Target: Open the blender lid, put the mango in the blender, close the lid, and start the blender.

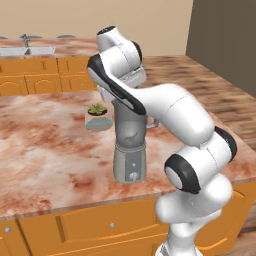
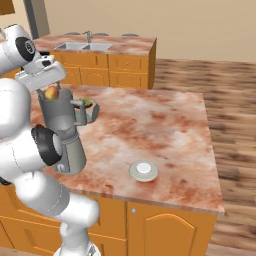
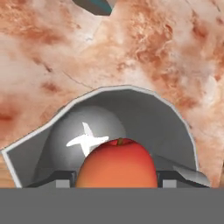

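The grey blender (image 1: 130, 150) stands near the counter's front edge with its jar (image 2: 60, 119) uncovered. Looking down from the hand, I see the jar's rim (image 3: 131, 89) and the blades (image 3: 85, 140) at the bottom. My gripper (image 2: 51, 93) hangs just over the jar's mouth, shut on the orange-red mango (image 2: 51, 92), which bulges between the fingertips (image 3: 61, 181) in the hand view (image 3: 117, 164). The round white blender lid (image 2: 143, 170) lies flat on the counter to the right of the blender, apart from it.
A small bowl with a green plant (image 1: 97, 117) sits just behind the blender (image 2: 87, 107). A second counter with a sink (image 2: 85, 46) runs along the back wall. The marble counter's front edge (image 2: 150, 200) lies close beyond the lid.
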